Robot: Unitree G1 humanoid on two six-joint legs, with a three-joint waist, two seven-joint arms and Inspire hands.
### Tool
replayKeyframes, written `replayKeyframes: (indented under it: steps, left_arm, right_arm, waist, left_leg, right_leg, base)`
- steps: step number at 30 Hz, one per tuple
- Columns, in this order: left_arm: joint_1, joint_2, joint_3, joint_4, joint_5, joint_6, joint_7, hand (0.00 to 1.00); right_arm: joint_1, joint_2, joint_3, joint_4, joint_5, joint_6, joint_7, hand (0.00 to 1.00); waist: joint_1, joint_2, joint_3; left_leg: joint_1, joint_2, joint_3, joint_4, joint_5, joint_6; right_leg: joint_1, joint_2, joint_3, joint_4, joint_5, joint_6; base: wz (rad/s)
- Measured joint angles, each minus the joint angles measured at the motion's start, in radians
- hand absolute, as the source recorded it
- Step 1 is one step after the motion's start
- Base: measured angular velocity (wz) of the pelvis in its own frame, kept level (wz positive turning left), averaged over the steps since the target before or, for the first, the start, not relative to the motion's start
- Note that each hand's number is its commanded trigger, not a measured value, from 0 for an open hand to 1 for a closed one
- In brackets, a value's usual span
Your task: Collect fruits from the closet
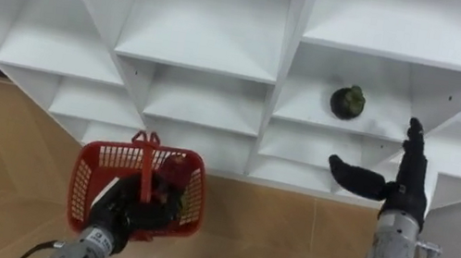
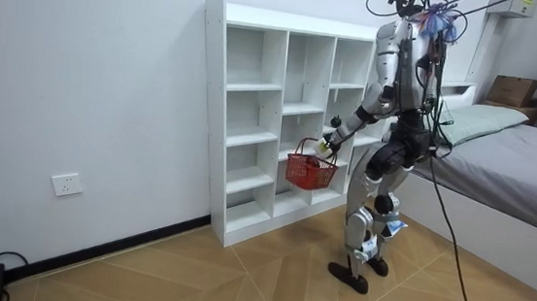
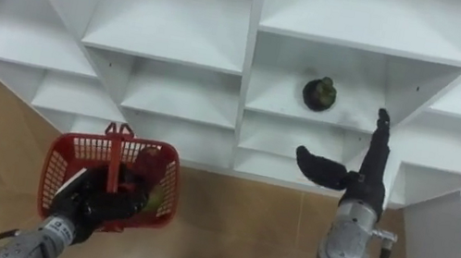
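Observation:
A dark round fruit with a green top (image 1: 348,102) (image 3: 319,92) sits on a shelf of the white closet (image 1: 215,51) (image 2: 282,113), in the third column from the left. My right hand (image 1: 395,180) (image 3: 357,169) is open, fingers straight and thumb spread, just below and right of that fruit, apart from it. My left hand (image 1: 124,213) (image 3: 88,204) is shut on the handle of a red basket (image 1: 90,182) (image 3: 54,176) (image 2: 310,169), held low in front of the closet. A red fruit (image 1: 175,171) (image 3: 148,162) lies in the basket with other pieces I cannot make out.
I stand facing the open white shelf unit on a wooden floor (image 2: 237,284). A bed (image 2: 521,158) lies at the room view's right, to my right. The other shelf compartments look bare.

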Motion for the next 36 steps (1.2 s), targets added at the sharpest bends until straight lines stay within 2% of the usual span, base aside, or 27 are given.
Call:
replayKeyframes:
  steps: [5, 17, 30, 36]
  left_arm:
    - [-0.014, -0.001, 0.000, 0.035, 0.001, 0.001, 0.019, 1.00]
    - [-0.034, -0.001, 0.000, 0.034, 0.040, 0.001, 0.016, 1.00]
    - [-0.039, -0.005, -0.023, 0.036, 0.036, 0.001, 0.015, 1.00]
    - [-0.047, -0.005, -0.049, 0.060, 0.009, 0.002, 0.012, 1.00]
  right_arm:
    - [-0.037, -0.032, -0.023, 0.025, 0.027, 0.000, -0.025, 0.00]
    - [-0.085, -0.032, -0.028, 0.024, -0.020, -0.001, -0.076, 0.00]
    - [-0.088, -0.031, -0.027, 0.021, -0.019, -0.006, -0.094, 0.00]
    - [-0.088, -0.029, -0.026, 0.023, -0.016, -0.006, -0.121, 0.00]
  waist:
    - [0.025, -0.003, 0.0018]
    - [0.033, -0.008, 0.0051]
    - [0.033, -0.007, 0.0043]
    - [0.058, -0.002, 0.0058]
  left_leg:
    - [-0.048, -0.003, -0.001, 0.030, 0.000, 0.000]
    - [-0.142, 0.002, 0.001, 0.096, -0.001, 0.000]
    - [-0.148, 0.003, 0.001, 0.102, -0.001, 0.000]
    - [-0.149, 0.005, 0.000, 0.102, -0.001, -0.001]
  right_leg:
    - [-0.053, -0.015, -0.010, 0.047, -0.016, -0.007]
    - [-0.153, -0.027, -0.010, 0.126, -0.026, -0.022]
    - [-0.159, -0.028, -0.012, 0.131, -0.026, -0.024]
    - [-0.157, -0.027, -0.015, 0.130, -0.025, -0.026]
  base:
    - [0.06]
    - [0.00]
    - [0.00]
    - [0.00]
